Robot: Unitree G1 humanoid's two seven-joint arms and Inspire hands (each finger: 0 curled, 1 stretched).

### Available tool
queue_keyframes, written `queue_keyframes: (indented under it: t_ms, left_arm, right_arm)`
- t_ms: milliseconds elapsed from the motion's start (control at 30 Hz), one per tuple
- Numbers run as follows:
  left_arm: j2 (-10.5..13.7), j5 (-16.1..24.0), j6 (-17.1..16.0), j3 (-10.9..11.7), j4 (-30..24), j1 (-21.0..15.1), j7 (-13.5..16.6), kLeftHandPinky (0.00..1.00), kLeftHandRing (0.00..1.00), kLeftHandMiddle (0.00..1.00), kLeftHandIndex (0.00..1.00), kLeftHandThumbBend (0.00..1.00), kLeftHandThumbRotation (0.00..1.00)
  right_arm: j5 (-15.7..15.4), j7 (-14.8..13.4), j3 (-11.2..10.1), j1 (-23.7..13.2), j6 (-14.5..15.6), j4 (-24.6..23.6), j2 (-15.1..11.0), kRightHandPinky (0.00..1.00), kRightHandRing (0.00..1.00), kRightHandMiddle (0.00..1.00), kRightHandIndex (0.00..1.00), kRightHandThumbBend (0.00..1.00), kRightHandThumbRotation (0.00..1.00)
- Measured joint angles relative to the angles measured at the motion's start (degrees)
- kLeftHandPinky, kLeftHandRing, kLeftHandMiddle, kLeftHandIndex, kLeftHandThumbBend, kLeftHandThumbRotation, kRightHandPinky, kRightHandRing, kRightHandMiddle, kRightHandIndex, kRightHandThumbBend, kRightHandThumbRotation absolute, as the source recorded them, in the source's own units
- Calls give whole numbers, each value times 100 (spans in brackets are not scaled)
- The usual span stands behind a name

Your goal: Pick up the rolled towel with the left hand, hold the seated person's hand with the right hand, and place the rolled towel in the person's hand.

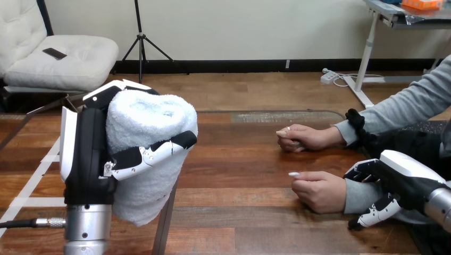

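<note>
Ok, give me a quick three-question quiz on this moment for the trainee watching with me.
1. True or false: the rolled towel lies on the table.
2. The right hand is open round the wrist of: A the person's nearer hand; B the person's farther hand.
3. Fill in: the towel is held by the robot's ___ hand.
Key: 1 false; 2 A; 3 left hand.

L forearm upright, near left; left hand [88,154] wrapped round rolled towel [143,117]. Right hand [407,175] near right, fingers + thumb open round person's wrist [357,195].
</note>
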Motion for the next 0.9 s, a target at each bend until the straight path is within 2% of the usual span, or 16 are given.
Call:
queue_keyframes:
  t_ms: [900]
  left_arm:
    - [0,-87,-68,2,0,0,-36,31,35,39,39,70,0]
  right_arm:
    - [-361,-137,218,-292,59,149,-17,57,62,65,63,94,4]
